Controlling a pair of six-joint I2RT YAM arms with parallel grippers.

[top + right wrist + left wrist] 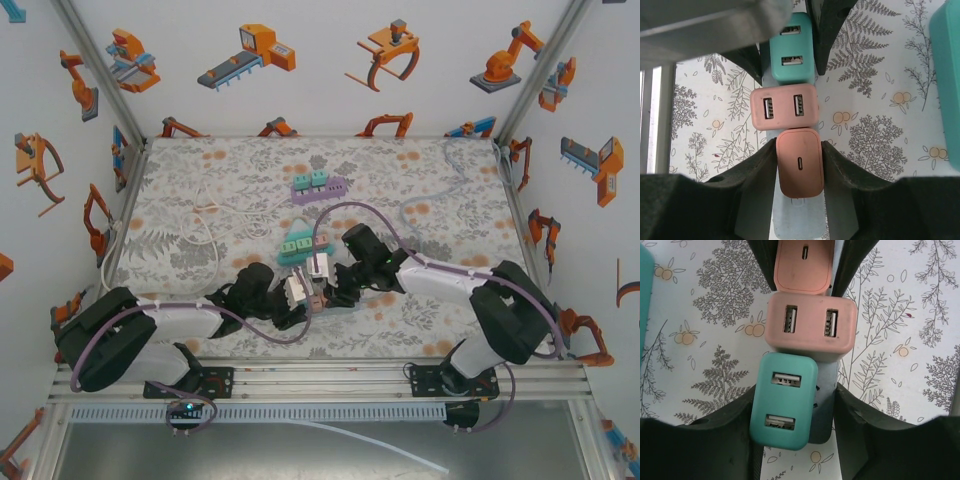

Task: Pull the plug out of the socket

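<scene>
A pale grey socket strip (800,220) lies on the floral mat with three plugs in a row on it. My right gripper (798,146) is part open around the end one, a pink plug (800,162) with a single small port, one pad on each side. A pink two-port plug (785,107) sits in the middle. At the other end my left gripper (794,392) is shut across the strip (826,385): one finger presses the teal two-port plug (785,400), the other the strip's side. From above, both grippers (290,298) (327,283) meet at the strip (306,287).
A teal power strip (297,247) lies just beyond the grippers, and its edge (947,80) shows at the right of the right wrist view. A purple strip (318,187) lies farther back. White cables (205,235) trail across the mat's left and back.
</scene>
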